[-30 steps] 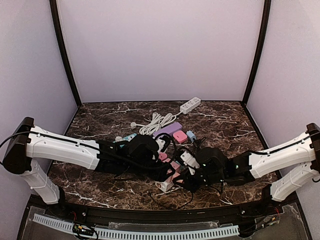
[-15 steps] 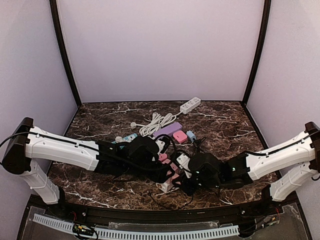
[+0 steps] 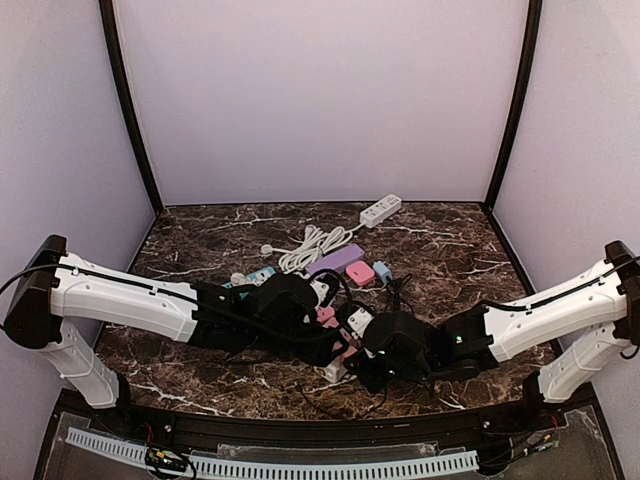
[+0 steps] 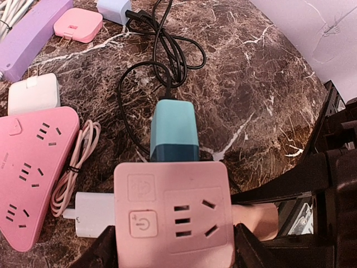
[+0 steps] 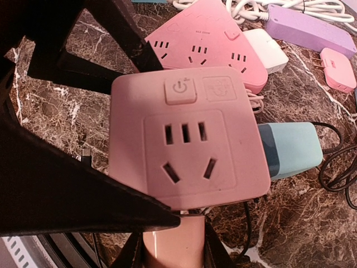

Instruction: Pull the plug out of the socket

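Note:
A pink cube socket (image 4: 173, 215) (image 5: 184, 137) is clamped on two sides by my left gripper (image 4: 174, 245). From one side of the cube sticks a round pink plug (image 5: 173, 245) (image 4: 254, 220), and my right gripper (image 5: 174, 251) is shut around it, its dark fingers (image 5: 215, 254) flanking it. The plug's end sits right against the cube. A teal adapter (image 4: 174, 131) (image 5: 290, 148) with a black cable is plugged into another side. In the top view both grippers meet at the socket (image 3: 343, 352) at the near centre of the table.
A pink triangular power strip (image 4: 33, 167), a white adapter (image 4: 33, 94), a purple strip (image 4: 33, 25) and a small pink square plug (image 4: 78, 25) lie beside the cube. Loops of black cable (image 4: 162, 50) trail away. A white power strip (image 3: 380, 210) and coiled white cord (image 3: 315, 245) lie at the back.
My right gripper has turned a little, staying in place at the socket. The left arm has held still with the cube.

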{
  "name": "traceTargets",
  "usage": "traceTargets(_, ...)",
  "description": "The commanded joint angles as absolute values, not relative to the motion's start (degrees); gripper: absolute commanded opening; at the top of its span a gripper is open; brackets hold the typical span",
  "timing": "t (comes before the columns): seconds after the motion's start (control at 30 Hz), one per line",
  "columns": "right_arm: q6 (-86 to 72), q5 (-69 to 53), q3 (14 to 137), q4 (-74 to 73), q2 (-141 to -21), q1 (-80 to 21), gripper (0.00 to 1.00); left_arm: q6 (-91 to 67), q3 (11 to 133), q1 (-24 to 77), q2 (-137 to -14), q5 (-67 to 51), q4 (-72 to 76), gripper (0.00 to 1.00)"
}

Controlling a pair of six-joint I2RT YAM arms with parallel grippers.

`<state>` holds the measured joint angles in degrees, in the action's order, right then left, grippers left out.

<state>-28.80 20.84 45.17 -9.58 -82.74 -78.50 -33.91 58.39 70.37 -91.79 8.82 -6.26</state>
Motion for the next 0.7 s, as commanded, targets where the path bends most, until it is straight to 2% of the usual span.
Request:
traceTargets(0.0, -29.7, 24.5, 46.6, -9.2, -81.3, -78.6, 0.00, -33.6, 55.6, 70.0, -92.4, 10.7, -13.2, 0.29)
traceTargets(0.67, -26.8, 8.2, 40.0, -0.8, -75.7, -70.5, 0.00, -28.1, 54.0, 69.9, -91.4, 5.7, -10.3, 0.26)
